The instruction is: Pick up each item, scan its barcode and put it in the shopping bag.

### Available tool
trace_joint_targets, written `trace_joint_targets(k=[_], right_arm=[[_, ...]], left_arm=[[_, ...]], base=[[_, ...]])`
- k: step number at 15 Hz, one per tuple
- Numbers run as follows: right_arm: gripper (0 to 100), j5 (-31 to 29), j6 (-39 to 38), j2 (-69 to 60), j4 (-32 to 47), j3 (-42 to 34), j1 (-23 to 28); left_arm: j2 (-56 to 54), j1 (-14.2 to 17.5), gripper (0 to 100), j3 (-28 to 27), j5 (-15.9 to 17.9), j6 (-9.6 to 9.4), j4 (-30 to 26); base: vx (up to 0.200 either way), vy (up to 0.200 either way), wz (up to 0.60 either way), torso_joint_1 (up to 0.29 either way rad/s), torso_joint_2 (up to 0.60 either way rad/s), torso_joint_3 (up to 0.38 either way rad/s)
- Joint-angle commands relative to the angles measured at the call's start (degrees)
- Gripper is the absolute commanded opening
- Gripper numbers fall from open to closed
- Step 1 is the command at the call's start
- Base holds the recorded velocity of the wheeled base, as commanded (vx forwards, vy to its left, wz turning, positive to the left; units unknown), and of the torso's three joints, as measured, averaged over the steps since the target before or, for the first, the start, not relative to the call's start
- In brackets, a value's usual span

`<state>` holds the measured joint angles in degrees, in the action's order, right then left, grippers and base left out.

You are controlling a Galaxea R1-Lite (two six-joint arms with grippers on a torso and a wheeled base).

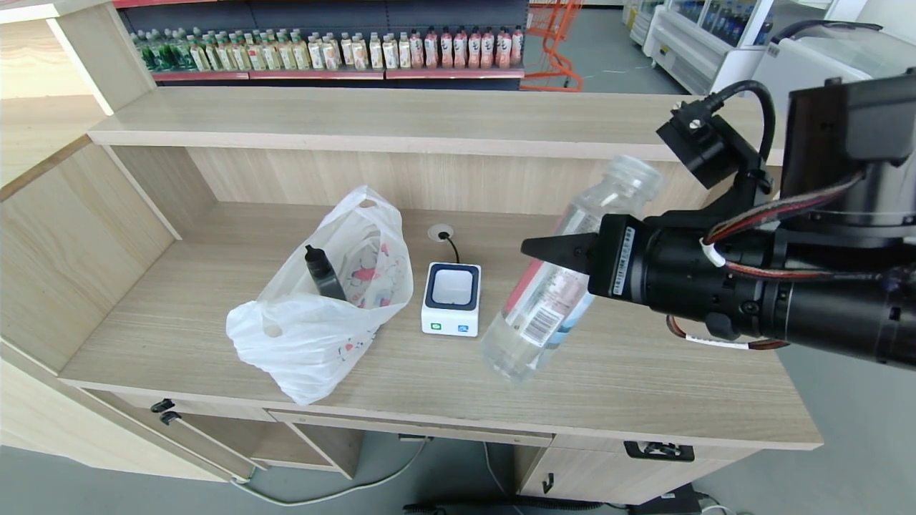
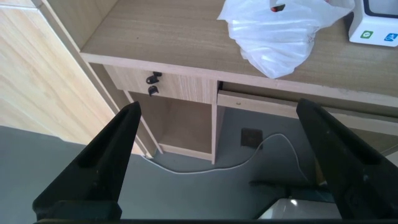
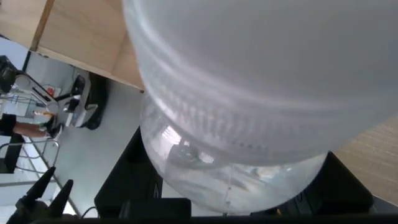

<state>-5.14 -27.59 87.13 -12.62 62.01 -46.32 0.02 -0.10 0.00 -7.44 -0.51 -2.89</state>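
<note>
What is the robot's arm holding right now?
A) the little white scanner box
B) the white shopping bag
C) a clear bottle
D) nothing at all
C: in the head view the right gripper is clamped around the clear bottle, which is tilted, while the shopping bag and the scanner sit on the counter untouched.

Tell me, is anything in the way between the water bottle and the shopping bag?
Only the scanner, which sits on the counter between them. The right gripper holds the water bottle tilted and seemingly lifted, so it could probably pass over the scanner to the shopping bag.
</note>
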Motion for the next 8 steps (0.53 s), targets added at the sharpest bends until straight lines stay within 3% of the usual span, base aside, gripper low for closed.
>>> trace_joint_targets(k=[1, 8], right_arm=[[0, -0.1, -0.8, 0.3, 0.5, 2.1, -2.5], [0, 0.0, -1.0, -0.7, 0.7, 2.7, -7.3]], left_arm=[[0.0, 0.0, 100, 0.0, 0.0, 0.07, 0.0], [0.0, 0.0, 100, 0.0, 0.0, -0.02, 0.0]], base=[[0.000, 0.000, 0.00, 0.000, 0.00, 0.000], [0.000, 0.000, 0.00, 0.000, 0.00, 0.000]])
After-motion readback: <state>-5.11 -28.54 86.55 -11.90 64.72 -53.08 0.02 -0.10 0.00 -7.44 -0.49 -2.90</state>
